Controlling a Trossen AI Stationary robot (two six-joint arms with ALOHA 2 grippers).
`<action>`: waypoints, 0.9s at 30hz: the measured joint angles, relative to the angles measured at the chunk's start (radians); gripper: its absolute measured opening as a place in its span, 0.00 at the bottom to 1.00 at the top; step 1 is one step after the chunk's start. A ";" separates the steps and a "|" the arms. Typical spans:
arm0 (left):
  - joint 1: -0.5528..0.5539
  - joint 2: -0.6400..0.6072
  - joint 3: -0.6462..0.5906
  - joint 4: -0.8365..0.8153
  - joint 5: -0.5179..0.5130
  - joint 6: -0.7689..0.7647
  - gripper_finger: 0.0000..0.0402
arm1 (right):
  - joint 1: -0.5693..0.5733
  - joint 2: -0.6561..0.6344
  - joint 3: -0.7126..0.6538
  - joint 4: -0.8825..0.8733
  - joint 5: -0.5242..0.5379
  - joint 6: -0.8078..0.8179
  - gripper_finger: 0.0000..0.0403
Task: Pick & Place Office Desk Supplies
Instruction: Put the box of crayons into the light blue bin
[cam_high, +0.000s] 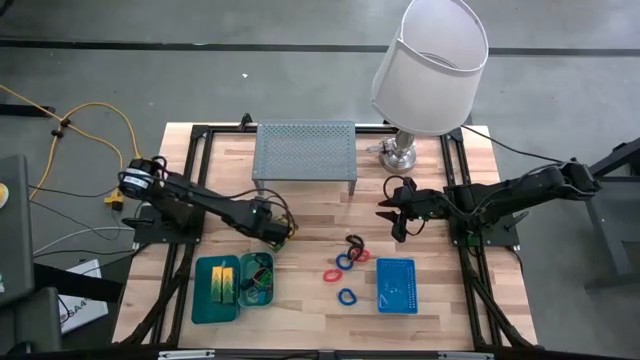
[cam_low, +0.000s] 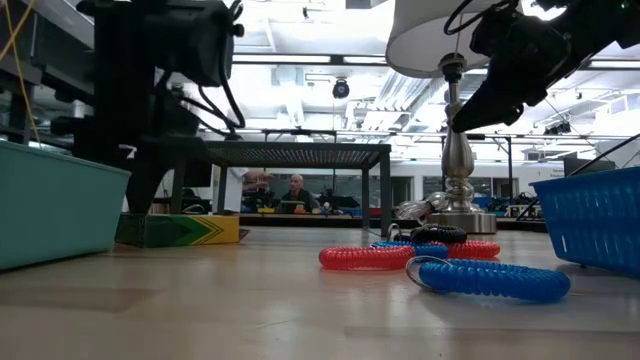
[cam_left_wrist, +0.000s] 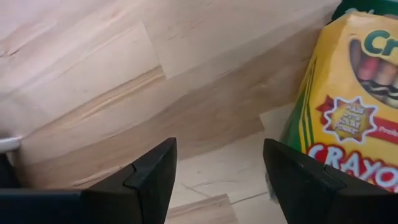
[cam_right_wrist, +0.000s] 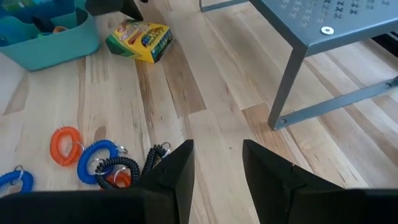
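Crayon box (cam_right_wrist: 140, 40) lies flat on the table (cam_high: 310, 215) beside the teal tray (cam_high: 262, 300). Your left gripper (cam_left_wrist: 217, 177) sits low next to it, fingers open, empty, likely lining up a side grasp. Right gripper (cam_right_wrist: 217, 168) hangs above the band loops (cam_high: 348, 262), fingers apart, empty.

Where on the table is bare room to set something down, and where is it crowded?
Free: the wood between the teal tray and the coil bands, and the strip right of the blue mesh basket. Crowded: around the bands, and by the crayon box, where the open left gripper hangs.
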 joint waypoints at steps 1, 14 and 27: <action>0.000 0.006 0.000 0.005 0.004 0.001 0.57 | 0.000 0.000 0.000 0.004 0.000 0.000 0.31; 0.053 0.024 0.000 0.227 0.010 0.105 0.57 | 0.000 0.000 0.000 0.005 0.000 0.000 0.31; 0.097 0.071 0.000 0.349 0.079 0.158 0.57 | 0.000 0.000 0.000 0.016 0.000 0.000 0.31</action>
